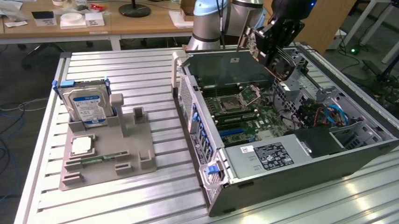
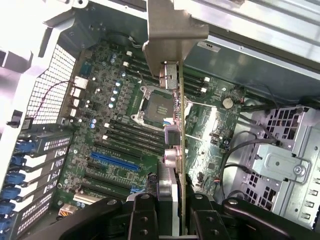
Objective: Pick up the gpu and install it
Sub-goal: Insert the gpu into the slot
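My gripper (image 1: pixel 281 32) hangs above the far right part of the open computer case (image 1: pixel 206 154), shut on the gpu (image 1: pixel 276 55). The card is held on edge, tilted, clear of the motherboard (image 1: pixel 249 116). In the wrist view the gpu (image 2: pixel 176 120) runs edge-on away from my gripper (image 2: pixel 175 207), with its silver end bracket (image 2: pixel 172 25) at the far end. The dark fingers (image 2: pixel 145 215) press on both faces of the card. Below it lie the CPU socket (image 2: pixel 157 105) and a blue expansion slot (image 2: pixel 114 162).
A grey fixture (image 1: pixel 118 154) at the exterior view's left holds an upright hard drive (image 1: pixel 87 105) and a small silver chip (image 1: pixel 81 145). Inside the case are a power supply (image 1: pixel 271 156), blue cables (image 1: pixel 333 114) and a metal drive cage (image 2: pixel 285 160).
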Tool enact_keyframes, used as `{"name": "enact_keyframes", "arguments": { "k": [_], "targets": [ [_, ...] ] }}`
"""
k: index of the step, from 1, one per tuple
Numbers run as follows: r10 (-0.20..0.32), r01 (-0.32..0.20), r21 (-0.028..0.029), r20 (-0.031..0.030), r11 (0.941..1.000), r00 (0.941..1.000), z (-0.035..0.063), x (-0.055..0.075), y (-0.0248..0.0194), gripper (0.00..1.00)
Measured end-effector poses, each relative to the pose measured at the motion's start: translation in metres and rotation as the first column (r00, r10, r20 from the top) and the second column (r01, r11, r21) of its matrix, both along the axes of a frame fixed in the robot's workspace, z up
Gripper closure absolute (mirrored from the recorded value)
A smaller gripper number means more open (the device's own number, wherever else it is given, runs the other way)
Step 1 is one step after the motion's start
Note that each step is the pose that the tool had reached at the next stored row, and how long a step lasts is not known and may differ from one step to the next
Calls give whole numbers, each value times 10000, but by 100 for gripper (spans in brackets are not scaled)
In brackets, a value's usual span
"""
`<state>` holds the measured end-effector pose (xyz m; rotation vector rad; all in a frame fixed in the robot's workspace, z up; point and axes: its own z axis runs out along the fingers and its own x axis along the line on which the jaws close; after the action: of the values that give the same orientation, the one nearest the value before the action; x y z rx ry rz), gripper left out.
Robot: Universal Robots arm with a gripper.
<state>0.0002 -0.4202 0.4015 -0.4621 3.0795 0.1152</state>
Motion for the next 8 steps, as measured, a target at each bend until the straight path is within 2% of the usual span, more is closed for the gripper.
{"name": "enact_keyframes", "arguments": {
  "k": [4,8],
  "targets": [
    [256,-256,63,0,9997,9997,1,0,0,72],
    [478,-478,102,2,9988,9989,0,0,0,72]
  ]
}}
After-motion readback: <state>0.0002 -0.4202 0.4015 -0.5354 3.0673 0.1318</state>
